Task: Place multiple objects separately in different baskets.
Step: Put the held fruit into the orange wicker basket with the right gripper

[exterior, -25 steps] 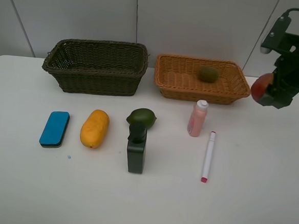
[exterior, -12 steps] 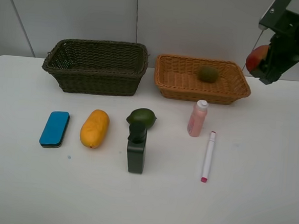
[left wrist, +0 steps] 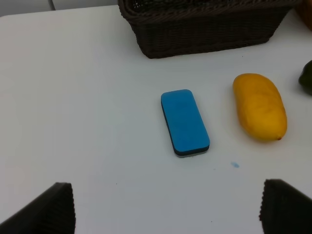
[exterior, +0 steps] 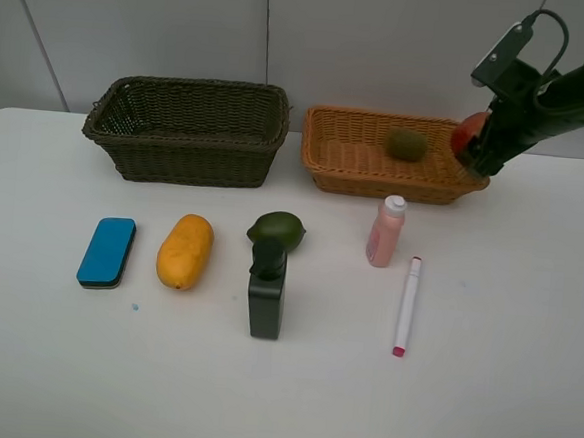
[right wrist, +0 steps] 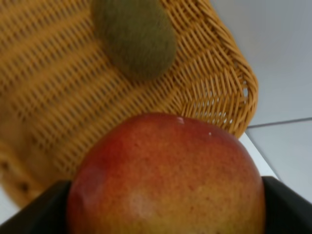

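My right gripper (exterior: 475,142) is shut on the red pomegranate (exterior: 465,133), holding it over the right end of the orange-tan basket (exterior: 375,185). The brown kiwi (exterior: 405,144) lies inside that basket. In the right wrist view the pomegranate (right wrist: 165,175) fills the foreground, with the kiwi (right wrist: 134,36) behind it. The dark basket (exterior: 186,161) looks empty. On the table lie the blue eraser (exterior: 106,251), mango (exterior: 184,251), avocado (exterior: 276,228), dark green bottle (exterior: 265,302), pink bottle (exterior: 385,232) and marker (exterior: 406,305). My left gripper (left wrist: 168,209) is open, short of the eraser (left wrist: 184,122).
The white table meets a grey panelled wall just behind both baskets. The left wrist view also shows the mango (left wrist: 259,106) and the dark basket's wall (left wrist: 204,34). The left arm is outside the exterior high view.
My right gripper has carried the pomegranate leftward from beside the orange-tan basket to over its right end. Everything on the table stays where it was.
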